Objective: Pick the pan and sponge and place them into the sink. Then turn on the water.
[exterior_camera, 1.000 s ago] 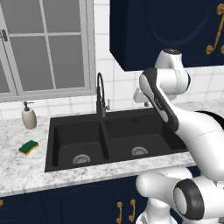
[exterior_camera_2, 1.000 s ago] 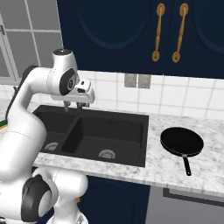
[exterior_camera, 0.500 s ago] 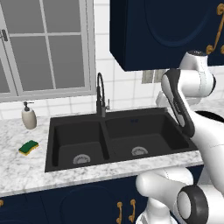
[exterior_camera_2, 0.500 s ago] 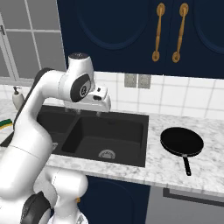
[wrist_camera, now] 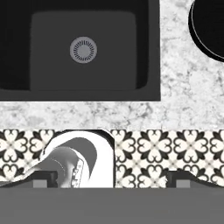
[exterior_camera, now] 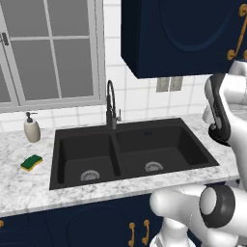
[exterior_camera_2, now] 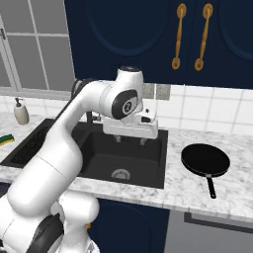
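So the gripper (exterior_camera_2: 130, 140) is hanging over the right basin of the sink (exterior_camera_2: 153, 170), pointing straight down, fingers spread wide apart and nothing between them. It isn't touching anything at all, just air above the basin. In the hand view you can see the two dark fingertips (wrist_camera: 43, 178) sitting far apart at the bottom, with the round silver drain (wrist_camera: 83, 50) of that basin right below the camera.

The pan (exterior_camera_2: 205, 160) is sitting flat on the marble surface (exterior_camera_2: 197, 190) to the right of the sink, near but not touching the sink's right edge, with its short handle pointing toward the front edge of the surface. A curved slice of it shows at the top right corner of the hand view too (wrist_camera: 209, 30).

The sponge (exterior_camera: 31, 162) is way over on the other side, on the surface left of the sink, green top facing up, yellow showing along its side. It's close to the left edge of the left basin, well apart from the gripper. Behind it, toward the back wall, there's a soap dispenser (exterior_camera: 32, 128) standing upright.

The tall dark tap (exterior_camera: 112, 107) stands at the back edge of the sink, about at the divider between the two basins. Both basins look bare apart from the drains.
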